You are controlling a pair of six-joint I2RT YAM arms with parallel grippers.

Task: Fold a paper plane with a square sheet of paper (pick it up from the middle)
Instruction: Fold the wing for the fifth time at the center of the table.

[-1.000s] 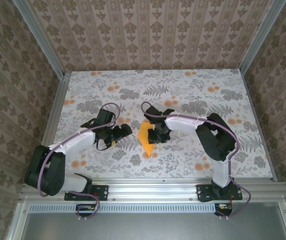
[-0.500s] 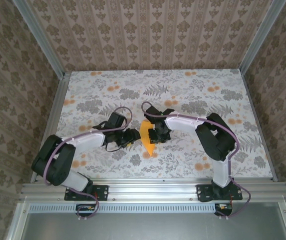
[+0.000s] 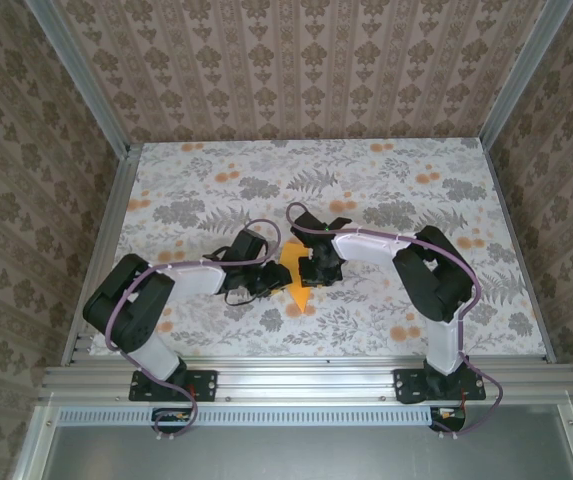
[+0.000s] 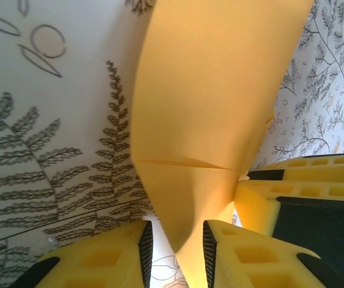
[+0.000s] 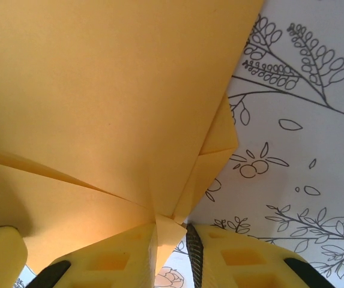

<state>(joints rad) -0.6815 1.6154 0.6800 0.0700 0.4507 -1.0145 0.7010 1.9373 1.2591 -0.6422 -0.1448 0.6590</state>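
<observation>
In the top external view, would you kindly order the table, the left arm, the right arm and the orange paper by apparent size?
1. table.
2. left arm and right arm, too alike to rank.
3. orange paper, smallest.

Bright, even light (close wrist views slightly soft).

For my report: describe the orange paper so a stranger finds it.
At the middle of the flowered table, between the left hand and right hand, is the folded orange paper. It is plain, bright and pointed, unlike the printed orange flowers.
</observation>
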